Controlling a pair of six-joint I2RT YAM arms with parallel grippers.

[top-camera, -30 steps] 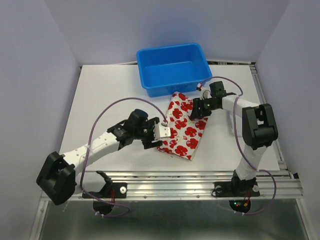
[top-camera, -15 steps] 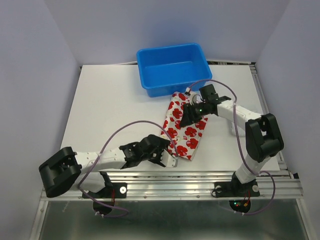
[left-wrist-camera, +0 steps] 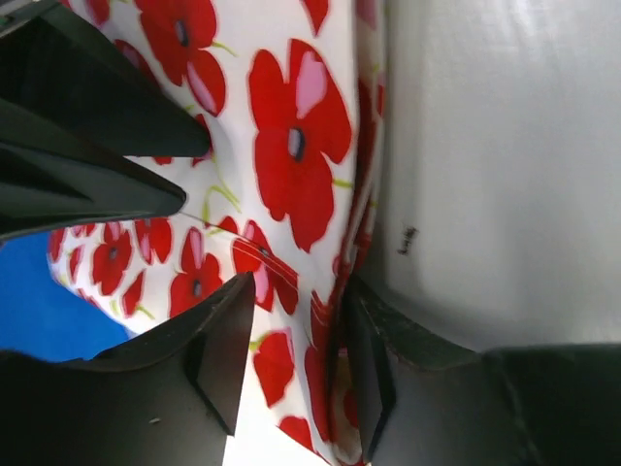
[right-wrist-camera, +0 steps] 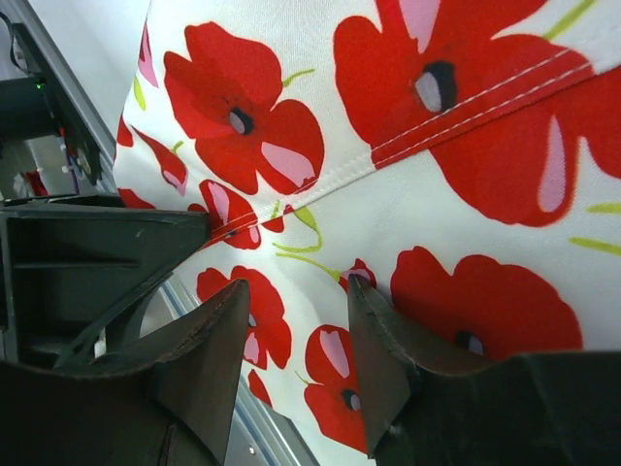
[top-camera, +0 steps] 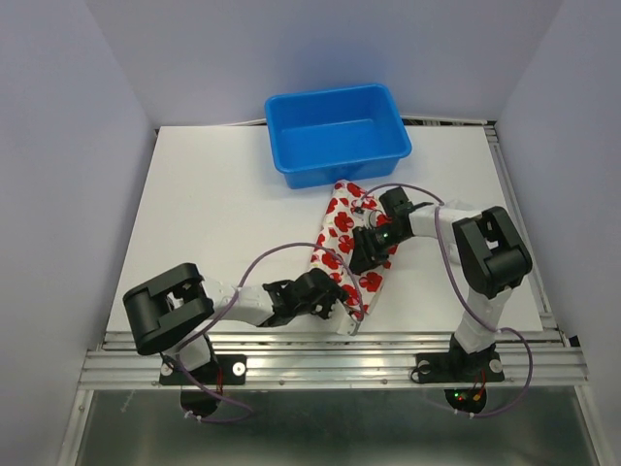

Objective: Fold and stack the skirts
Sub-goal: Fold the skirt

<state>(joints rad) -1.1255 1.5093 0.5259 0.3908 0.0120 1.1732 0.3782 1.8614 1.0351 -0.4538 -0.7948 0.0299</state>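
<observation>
Between the parted tips of the left gripper [left-wrist-camera: 299,291] lies the layered near edge of the flowered skirt [left-wrist-camera: 291,165]. Its fingers [left-wrist-camera: 218,359] are dark, matte, wedge-shaped plastic, and whether they touch the cloth cannot be told. Ahead of them the skirt lies on the table as a flat, folded pad of white woven cloth. It is printed with large red poppy-like blooms, each with a pink streak and a dark centre, on thin green stems. A double row of white stitching crosses a bloom just ahead of the tips. To this gripper's right the folded layers show as thin stacked bands, and beyond them runs the smooth, faintly glossy white table [left-wrist-camera: 485,146]. Ahead and to the left, the black tapered fingers [left-wrist-camera: 87,126] of the right gripper [right-wrist-camera: 296,291] reach in over the cloth. The blue tub [left-wrist-camera: 39,301] shows past the skirt's far end; it is hard, rectangular plastic with rounded corners.

At the right gripper the jaws also stand apart, low over the middle of the same skirt, with nothing clamped. A stitched hem runs slantwise ahead of its tips. Further out to its left sit the left gripper's dark body and the ribbed metal rail [right-wrist-camera: 58,97] at the table's edge.
</observation>
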